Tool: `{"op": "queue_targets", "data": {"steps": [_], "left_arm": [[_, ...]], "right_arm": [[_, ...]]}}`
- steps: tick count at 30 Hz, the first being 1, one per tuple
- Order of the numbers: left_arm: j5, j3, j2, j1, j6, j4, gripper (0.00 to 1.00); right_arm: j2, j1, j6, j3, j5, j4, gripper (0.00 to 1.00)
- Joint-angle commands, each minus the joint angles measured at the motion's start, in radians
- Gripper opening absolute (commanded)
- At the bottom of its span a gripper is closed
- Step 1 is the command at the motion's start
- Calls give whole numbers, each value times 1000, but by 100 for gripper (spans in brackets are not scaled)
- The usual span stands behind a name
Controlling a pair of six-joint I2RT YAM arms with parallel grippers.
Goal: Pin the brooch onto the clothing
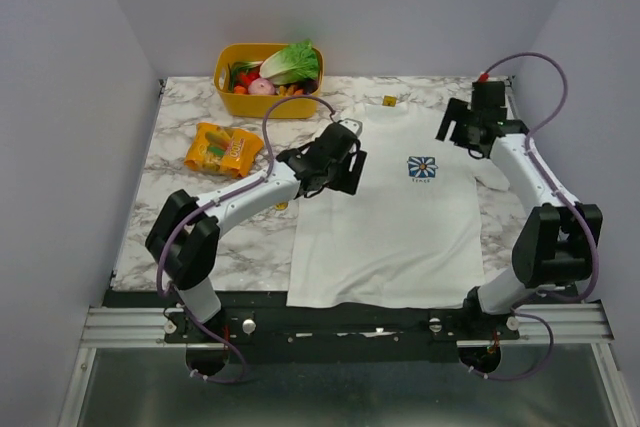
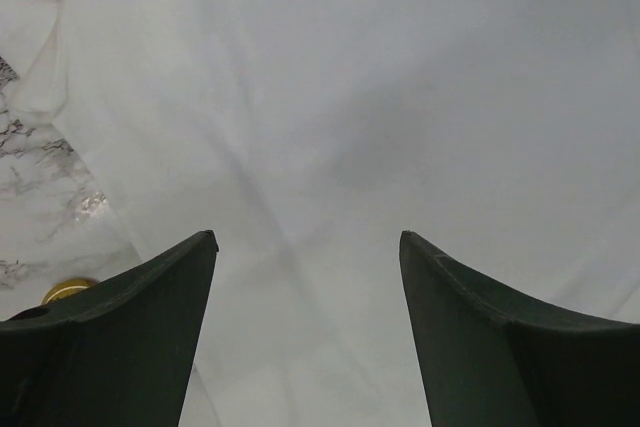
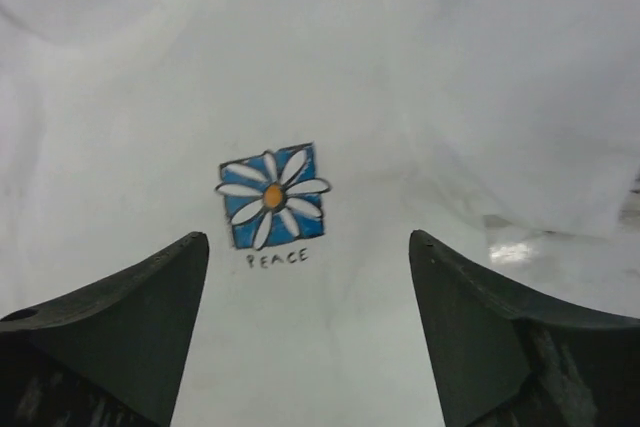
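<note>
The white T-shirt (image 1: pixel 390 237) lies flat on the marble table, with its blue flower print (image 1: pixel 422 166) on the chest. The brooch, a tiny gold disc (image 2: pixel 68 290), lies on the marble just left of the shirt's edge, half hidden behind my left finger; it shows as a small yellow speck in the top view (image 1: pixel 281 206). My left gripper (image 1: pixel 343 165) hovers over the shirt's left side, open and empty (image 2: pixel 308 237). My right gripper (image 1: pixel 457 128) is open and empty above the shirt (image 3: pixel 308 237), with the flower print (image 3: pixel 273 196) just ahead of it.
A yellow basket (image 1: pixel 236 103) of vegetables stands at the back left. An orange snack packet (image 1: pixel 222 149) lies on the marble left of the shirt. The table is walled on the left, back and right.
</note>
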Motion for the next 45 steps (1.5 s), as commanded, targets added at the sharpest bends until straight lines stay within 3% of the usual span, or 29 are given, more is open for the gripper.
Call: {"op": "queue_targets", "data": {"steps": [1, 2, 4, 5, 7, 8, 9, 10, 25, 45], "left_arm": [[-44, -1, 22, 23, 11, -39, 78], [-47, 0, 42, 25, 13, -40, 71], [-41, 8, 63, 26, 7, -44, 61], [-31, 11, 86, 26, 4, -42, 46], [-15, 14, 108, 26, -4, -44, 28], [-5, 16, 129, 26, -15, -40, 13], [5, 13, 137, 26, -19, -40, 6], [11, 11, 146, 26, -27, -37, 0], [28, -101, 211, 3, -85, -16, 0], [-38, -138, 166, -43, -170, -135, 0]], "right_arm": [[-29, 123, -20, -116, -116, -28, 80], [-33, 166, -17, -136, -124, -29, 74], [-42, 209, 2, -174, -138, -25, 33], [-44, 258, 8, -186, -162, -23, 20], [-33, 314, 19, -208, -147, -25, 7], [-23, 365, 25, -210, -146, -29, 6], [-12, 389, 31, -211, -146, -34, 1], [0, 409, 32, -211, -146, -42, 1], [238, 526, 20, -177, -61, -215, 0], [165, 533, 8, -249, -23, -276, 0]]}}
